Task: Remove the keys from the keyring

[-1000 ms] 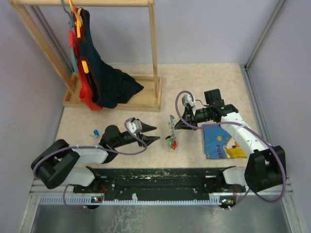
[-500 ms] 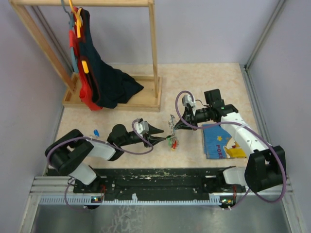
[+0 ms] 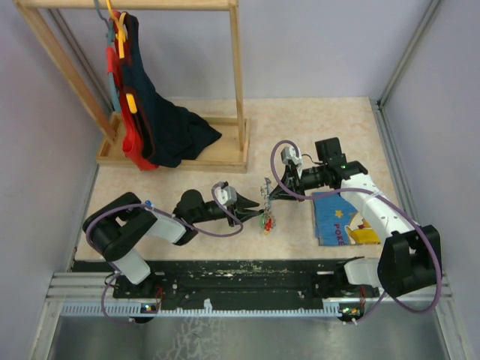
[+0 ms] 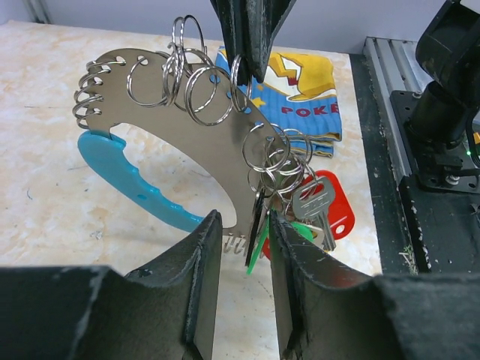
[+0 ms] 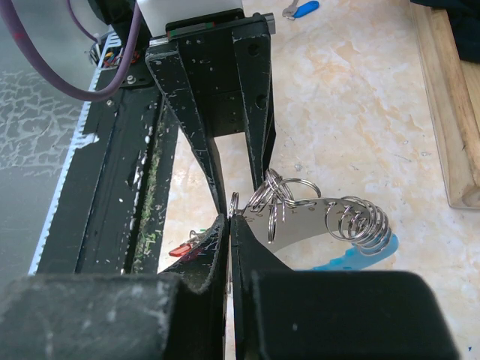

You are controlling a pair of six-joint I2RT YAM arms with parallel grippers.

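The keyring is a curved silvery plate strung with split rings, with a light-blue grip. My right gripper is shut on its upper edge and holds it upright above the table. The keys hang from its lower end: a red-headed one, a green one and a plain silver one. My left gripper reaches in from the left. Its jaws stand apart on either side of the hanging green key, which lies close to the right finger.
A blue picture cloth lies under the right arm. One loose blue-headed key lies on the table at the left. A wooden clothes rack with hanging garments stands at the back left. The black base rail runs along the near edge.
My left arm has swung right, from well left of the keyring up to the hanging keys. Its jaws have narrowed around them. The right arm and keyring have stayed still.
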